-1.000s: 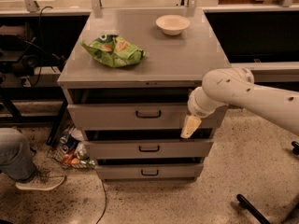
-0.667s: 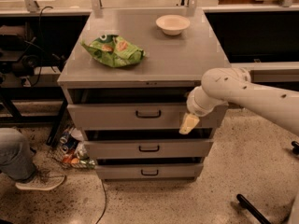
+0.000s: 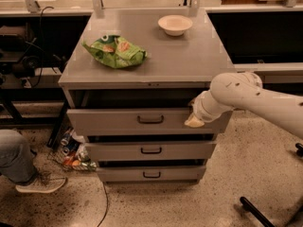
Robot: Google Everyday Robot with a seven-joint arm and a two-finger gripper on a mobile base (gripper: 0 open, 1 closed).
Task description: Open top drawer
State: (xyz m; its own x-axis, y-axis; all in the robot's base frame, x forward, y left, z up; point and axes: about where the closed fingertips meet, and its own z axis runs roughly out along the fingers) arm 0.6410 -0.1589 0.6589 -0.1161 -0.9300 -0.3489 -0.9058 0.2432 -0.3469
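Note:
The top drawer point(image 3: 109, 122) is the tallest of three grey drawer fronts in the grey cabinet point(image 3: 189, 65). It has a small dark loop handle point(image 3: 150, 119) at its centre. A dark gap shows above its front, under the cabinet top. My gripper point(image 3: 194, 121), with a cream tip at the end of the white arm point(image 3: 246, 96), is at the right part of this drawer's front, to the right of the handle. Two shorter drawers point(image 3: 113, 151) lie below it.
A green chip bag point(image 3: 116, 51) and a white bowl point(image 3: 175, 24) lie on the cabinet top. A person's leg and shoe point(image 3: 28, 181) are at the lower left, with cans and litter point(image 3: 71, 150) by the cabinet. A dark bar point(image 3: 255, 212) lies on the floor at the lower right.
My gripper has partly closed at the right part of the top drawer's front. The top drawer has come out slightly; the other drawers, bag and bowl have not moved.

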